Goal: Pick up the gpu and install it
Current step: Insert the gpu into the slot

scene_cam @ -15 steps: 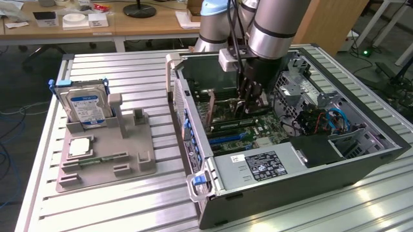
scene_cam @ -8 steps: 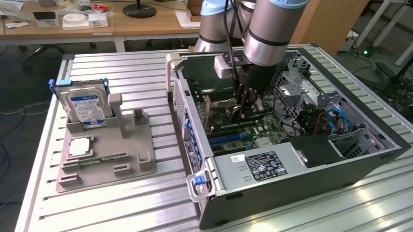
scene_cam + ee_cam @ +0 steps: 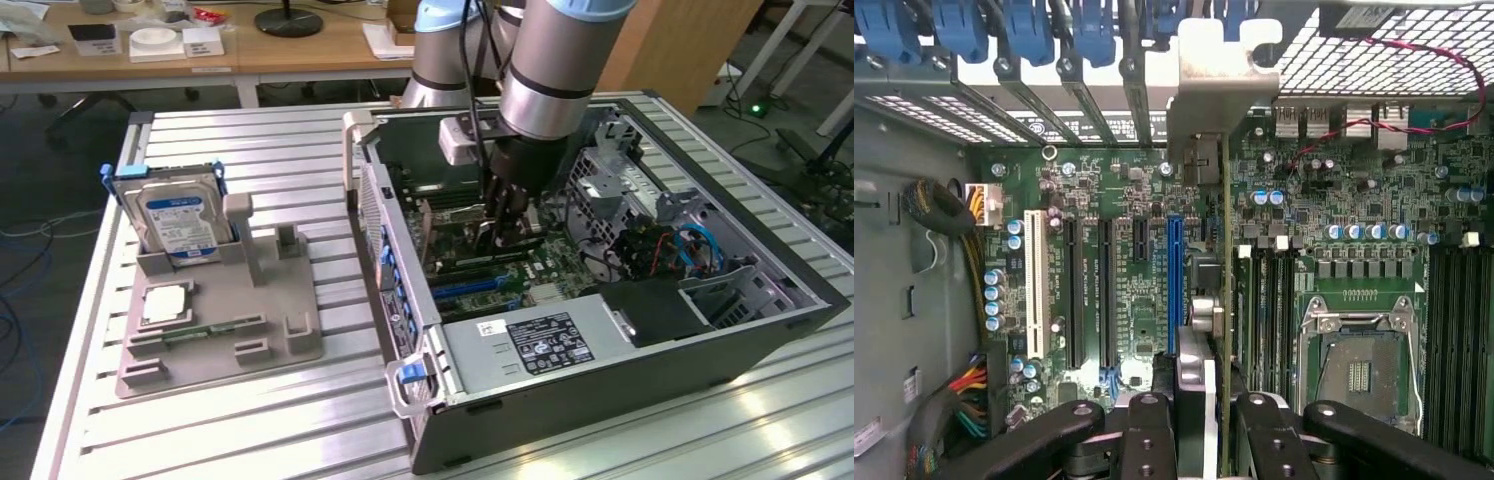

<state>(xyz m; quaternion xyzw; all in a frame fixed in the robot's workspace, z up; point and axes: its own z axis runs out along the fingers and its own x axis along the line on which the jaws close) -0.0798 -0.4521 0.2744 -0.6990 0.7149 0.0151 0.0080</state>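
One Universal Robots arm point(image 3: 561, 60) hung into the open computer case point(image 3: 601, 390), which lay on its side on the slatted metal counter point(image 3: 267, 430). Its gripper point(image 3: 510, 235) sat over the motherboard point(image 3: 1152, 310), near the middle of the case. In the wrist view the two fingers point(image 3: 1149, 425) pinched the gpu point(image 3: 1204, 310) between them. The card stood on edge, upright to the board, with its silver bracket point(image 3: 1219, 100) at the slot openings of the rear wall. Its lower edge ran just beside the blue expansion slot point(image 3: 1174, 280), between that slot and the memory slots point(image 3: 1269, 300); whether it was seated could not be told. The CPU socket point(image 3: 1359, 365) lay farther along the board.

In the exterior view, at about nine o'clock from the case, a grey fixture point(image 3: 220, 350) rested on the counter. It carried a hard drive point(image 3: 176, 222) with a blue-white label, upright at its eleven o'clock corner, and a processor chip point(image 3: 167, 302) lying flat near its nine o'clock side. The power supply point(image 3: 534, 340) filled the case's six o'clock end.
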